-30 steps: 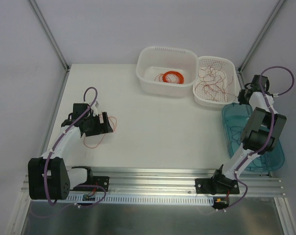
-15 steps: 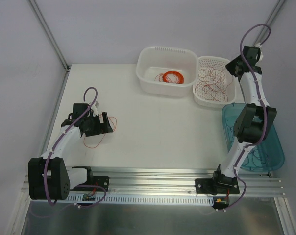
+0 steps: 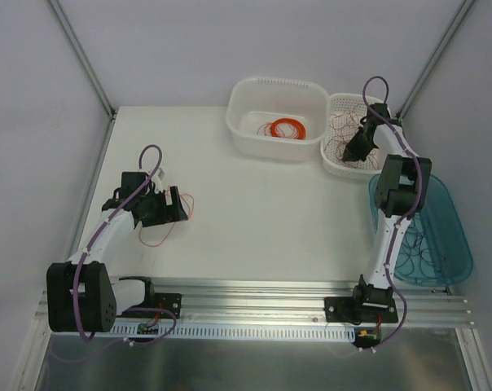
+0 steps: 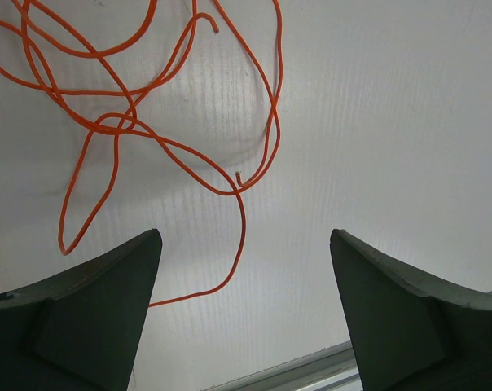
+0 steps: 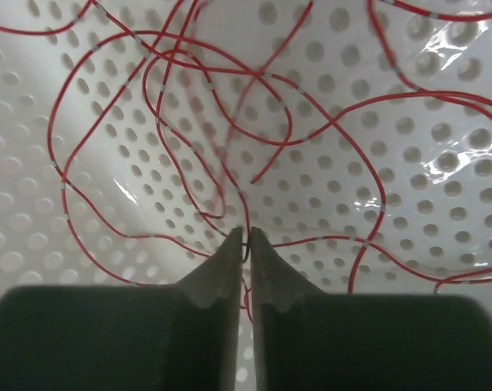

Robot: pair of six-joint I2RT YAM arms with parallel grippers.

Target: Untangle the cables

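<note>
Cables [image 5: 64,186], thin red strands, lie tangled in the perforated basket [image 3: 356,172]. The right gripper [image 5: 247,236] is pinched closed there, seemingly on one strand, likely about to let it go. The left gripper [image 4: 245,236] hangs wide open over an orange cable [image 4: 120,122], well left of the basket.

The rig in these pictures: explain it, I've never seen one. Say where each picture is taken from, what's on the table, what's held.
Two robot arms are bolted to a table. One picture looks down from above; the other two come from cameras on each wrist. The left gripper is open over a loose orange wire on the table. The right gripper is shut, pinching one of the red wires in a holed basket. A white tub holds an orange coil; a blue tray lies right.
</note>
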